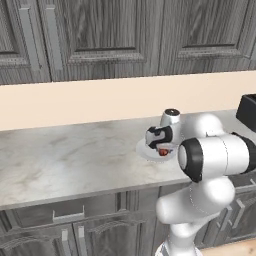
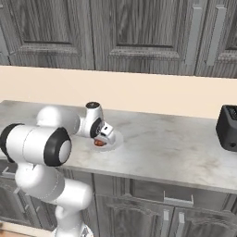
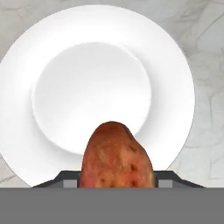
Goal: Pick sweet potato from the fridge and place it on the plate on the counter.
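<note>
Sweet potato [image 3: 116, 156], reddish-brown, clamped between the fingers of my gripper [image 3: 116, 180] and held directly over the white plate [image 3: 52, 52]; I cannot tell whether it touches the plate. Plate resting on the marbled counter [image 1: 60, 160], about midway between its front and back edges. Black appliance [image 2: 227, 127] at far right of the counter, well apart
</note>
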Available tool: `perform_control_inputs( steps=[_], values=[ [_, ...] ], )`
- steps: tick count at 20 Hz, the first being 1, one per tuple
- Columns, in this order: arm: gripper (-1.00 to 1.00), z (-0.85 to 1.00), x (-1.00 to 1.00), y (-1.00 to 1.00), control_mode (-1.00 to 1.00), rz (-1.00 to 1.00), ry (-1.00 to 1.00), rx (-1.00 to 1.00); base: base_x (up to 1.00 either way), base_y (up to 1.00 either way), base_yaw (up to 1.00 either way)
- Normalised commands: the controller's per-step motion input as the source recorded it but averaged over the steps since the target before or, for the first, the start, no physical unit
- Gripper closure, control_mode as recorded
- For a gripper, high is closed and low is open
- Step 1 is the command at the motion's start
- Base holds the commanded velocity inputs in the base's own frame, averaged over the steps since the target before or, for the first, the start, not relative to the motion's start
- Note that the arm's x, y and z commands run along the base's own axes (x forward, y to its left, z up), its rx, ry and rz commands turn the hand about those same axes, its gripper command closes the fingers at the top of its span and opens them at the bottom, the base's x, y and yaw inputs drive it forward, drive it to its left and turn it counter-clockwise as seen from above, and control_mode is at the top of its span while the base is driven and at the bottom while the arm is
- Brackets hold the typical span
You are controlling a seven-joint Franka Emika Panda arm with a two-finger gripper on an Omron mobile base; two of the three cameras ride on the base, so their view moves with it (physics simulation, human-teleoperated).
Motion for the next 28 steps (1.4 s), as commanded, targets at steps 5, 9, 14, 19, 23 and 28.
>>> perform_control_inputs(
  steps=[5, 9, 14, 19, 23, 28],
  values=[
    [1.0, -0.33, 0.27, -0.07, -1.0, 0.0, -0.01, 0.02, 0.0, 0.0, 0.0],
    [1.0, -0.17, 0.23, 0.0, -1.0, 0.0, 0.0, 0.01, 0.0, 0.0, 0.0],
    [-1.0, -0.09, 0.21, 0.0, -1.0, 0.0, 0.0, 0.0, 0.0, 0.0, 0.0],
    [-1.0, 0.0, 0.02, 0.0, -1.0, 0.0, 0.01, 0.0, 0.0, 0.0, 0.0],
    [-1.0, 0.06, 0.0, 0.0, -1.0, -0.06, 0.03, -0.02, 0.0, 0.0, 0.0],
    [-1.0, 0.56, -0.28, 0.07, -1.0, -0.04, 0.0, -0.02, 0.0, 0.0, 0.0]
  ],
)
